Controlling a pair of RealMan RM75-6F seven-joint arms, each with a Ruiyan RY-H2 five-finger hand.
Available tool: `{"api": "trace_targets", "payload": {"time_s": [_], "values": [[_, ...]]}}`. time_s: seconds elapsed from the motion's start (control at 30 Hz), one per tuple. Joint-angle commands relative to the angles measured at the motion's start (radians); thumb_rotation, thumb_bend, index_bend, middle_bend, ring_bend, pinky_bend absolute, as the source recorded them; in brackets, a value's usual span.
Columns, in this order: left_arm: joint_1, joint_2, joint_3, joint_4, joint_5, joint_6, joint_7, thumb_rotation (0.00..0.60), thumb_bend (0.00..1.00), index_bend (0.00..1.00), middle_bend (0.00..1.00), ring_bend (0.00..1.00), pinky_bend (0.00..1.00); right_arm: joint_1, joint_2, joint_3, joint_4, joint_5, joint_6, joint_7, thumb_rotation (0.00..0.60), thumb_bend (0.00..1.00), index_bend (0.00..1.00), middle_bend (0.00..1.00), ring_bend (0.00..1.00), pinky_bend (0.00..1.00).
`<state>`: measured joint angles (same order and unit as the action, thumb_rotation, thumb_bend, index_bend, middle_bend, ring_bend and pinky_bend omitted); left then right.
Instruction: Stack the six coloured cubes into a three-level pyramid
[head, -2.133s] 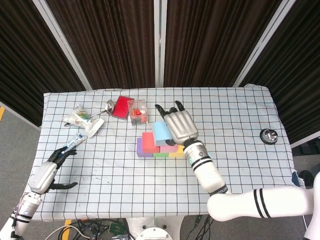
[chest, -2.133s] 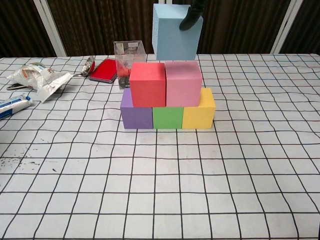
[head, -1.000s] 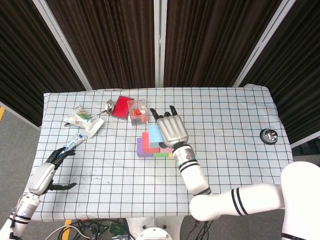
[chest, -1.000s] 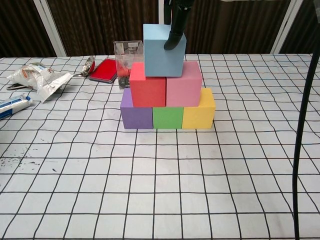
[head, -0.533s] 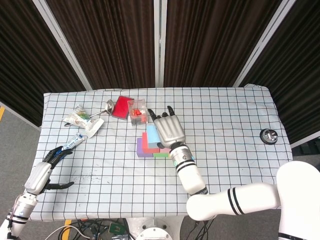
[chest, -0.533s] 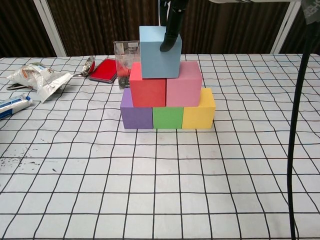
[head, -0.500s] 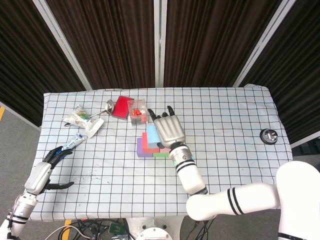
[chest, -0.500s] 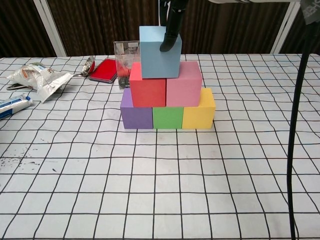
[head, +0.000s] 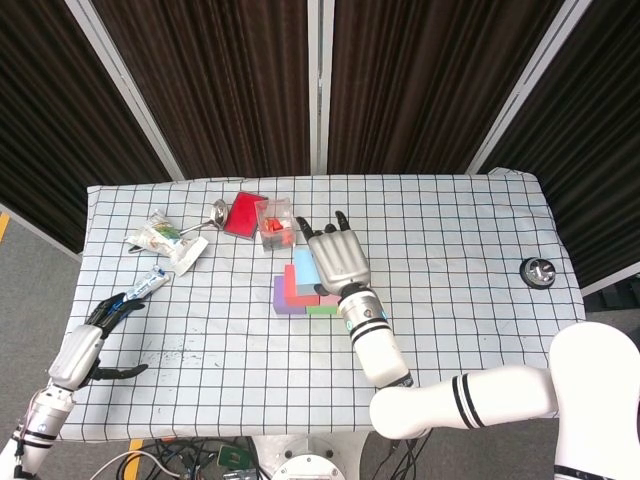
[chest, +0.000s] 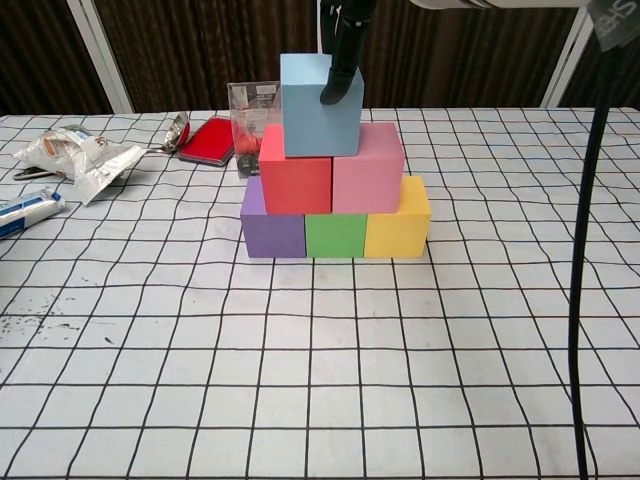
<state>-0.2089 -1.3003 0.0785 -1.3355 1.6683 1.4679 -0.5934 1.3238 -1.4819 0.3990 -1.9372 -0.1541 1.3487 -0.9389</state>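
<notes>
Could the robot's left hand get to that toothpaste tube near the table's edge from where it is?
Probably yes. The left hand sits open at the table's near-left corner, and the toothpaste tube lies with its near end already below the fingers.

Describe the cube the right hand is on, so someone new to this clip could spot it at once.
Find the stack of coloured cubes on the checked tablecloth, in front of the clear plastic cup. The light blue cube is at the very top, resting across the red cube and pink cube. It alone forms the third level, with the right hand on it.
</notes>
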Motion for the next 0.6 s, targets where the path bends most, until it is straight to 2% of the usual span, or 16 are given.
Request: {"api": "trace_targets", "payload": {"time_s": [0.03, 0.6], "values": [[0.000, 0.000, 0.000, 0.000, 0.000, 0.001, 0.000, 0.600, 0.00, 0.12, 0.18, 0.01, 0.06, -0.001, 0.000, 0.001, 0.000, 0.000, -0.001, -0.001, 0.600, 0.17, 0.00, 0.60, 0.22, 0.00], [0.001, 0.003, -0.004, -0.004, -0.007, -0.002, -0.004, 0.600, 0.00, 0.12, 0.18, 0.01, 0.06, -0.002, -0.008, 0.006, 0.007, 0.005, -0.005, -0.007, 0.600, 0.17, 0.00, 0.59, 0.22, 0.00]]}}
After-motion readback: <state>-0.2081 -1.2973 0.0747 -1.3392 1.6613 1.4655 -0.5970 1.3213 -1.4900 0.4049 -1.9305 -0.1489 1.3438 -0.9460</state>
